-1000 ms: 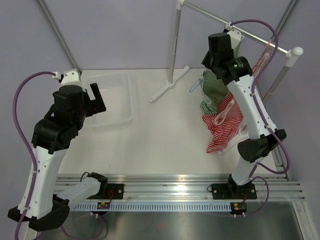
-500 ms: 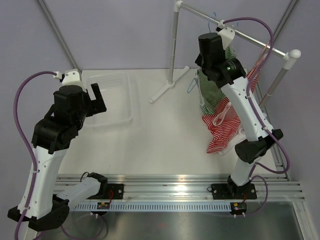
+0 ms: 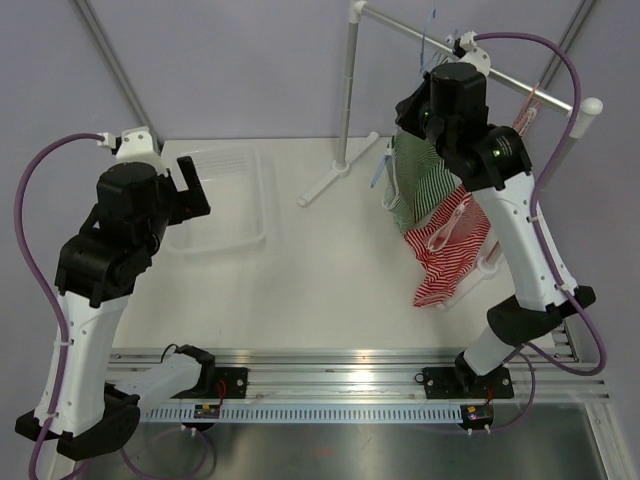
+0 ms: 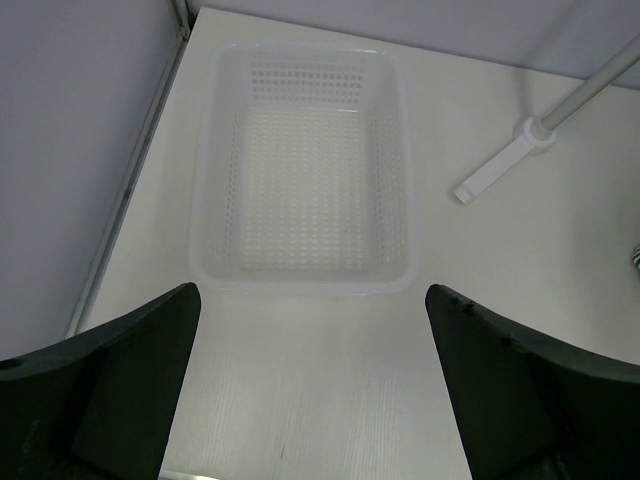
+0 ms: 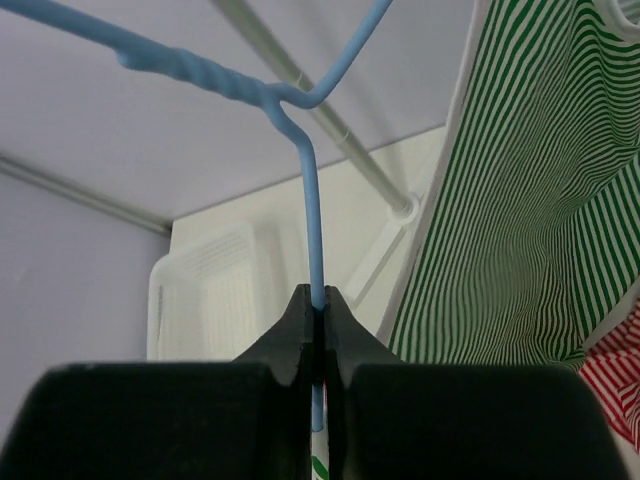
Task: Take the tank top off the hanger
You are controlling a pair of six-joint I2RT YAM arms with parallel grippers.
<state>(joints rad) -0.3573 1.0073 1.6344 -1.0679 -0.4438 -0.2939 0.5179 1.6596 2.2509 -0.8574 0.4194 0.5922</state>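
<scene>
White table (image 3: 330,270); upper right, the green tank top (image 3: 412,185) hangs limp and light on a blue hanger (image 5: 309,200). My right pincer (image 5: 316,300) clamps its stiff wire; I'd take the cloth by a strap. My left pincer (image 4: 312,295) stands apart.

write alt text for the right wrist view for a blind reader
The right gripper is shut on the thin wire of a blue hanger. A green-striped tank top hangs at right, red-striped fabric shows in the lower right corner, and a white basket lies beyond.
</scene>
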